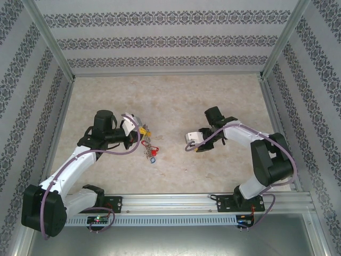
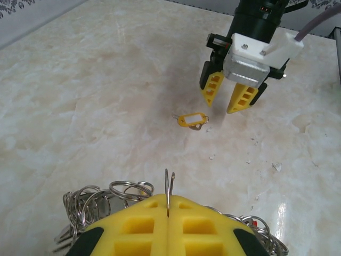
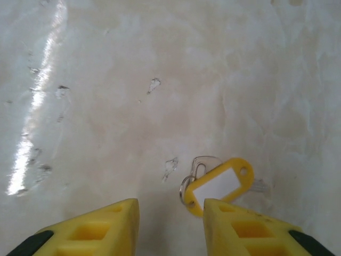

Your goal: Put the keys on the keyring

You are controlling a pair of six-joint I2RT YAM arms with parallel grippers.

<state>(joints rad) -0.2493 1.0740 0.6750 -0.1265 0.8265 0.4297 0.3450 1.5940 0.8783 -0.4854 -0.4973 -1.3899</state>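
My left gripper [image 1: 136, 135] [image 2: 168, 212] is shut on the thin edge of the keyring [image 2: 169, 185], which stands up between its yellow fingers [image 2: 138, 226]. A bunch of keys [image 1: 149, 151] with red and blue tags hangs from it, and their small split rings [image 2: 109, 193] fan out beside the fingers. One loose key with a yellow tag [image 2: 192, 119] [image 3: 219, 184] lies flat on the table. My right gripper [image 1: 193, 145] [image 2: 229, 96] [image 3: 171, 216] hovers open just above it, with the tag's near end beside its right finger [image 3: 250, 229]. Nothing sits between its fingers.
The pale marble-patterned table [image 1: 170, 96] stretches away behind both grippers. Patterned walls with metal posts [image 1: 50, 40] close in the left, right and back sides. A metal rail [image 1: 213, 202] carrying the arm bases runs along the near edge.
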